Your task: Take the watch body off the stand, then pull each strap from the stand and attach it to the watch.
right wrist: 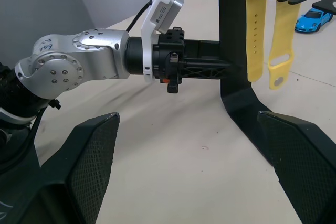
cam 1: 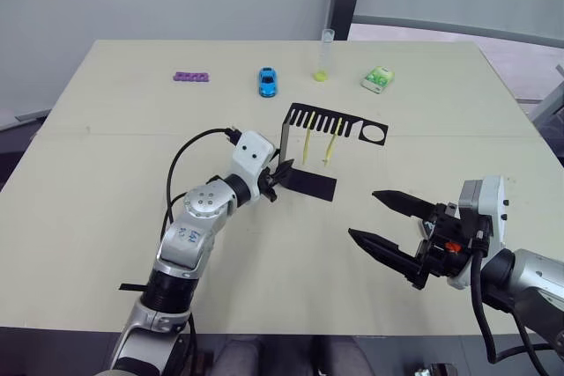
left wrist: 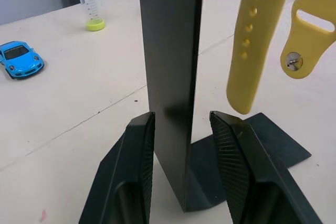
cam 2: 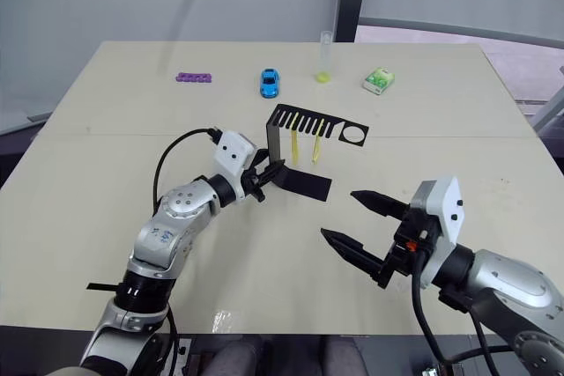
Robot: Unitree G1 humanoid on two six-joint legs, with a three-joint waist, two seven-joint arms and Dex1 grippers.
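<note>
The left gripper point(cam 1: 280, 175) has its two fingers set either side of the stand's point(cam 1: 288, 143) upright post, low down near the foot, closing on it. The stand sits mid-table point(cam 1: 106, 173), its slotted top arm reaching right to a ring hole. Two yellow straps point(cam 1: 307, 142) hang from the slots, just right of the post and clear of the fingers; one has a row of holes. The right gripper point(cam 1: 377, 216) hovers near and right of the stand, well apart from it, fingers spread wide and holding nothing.
</note>
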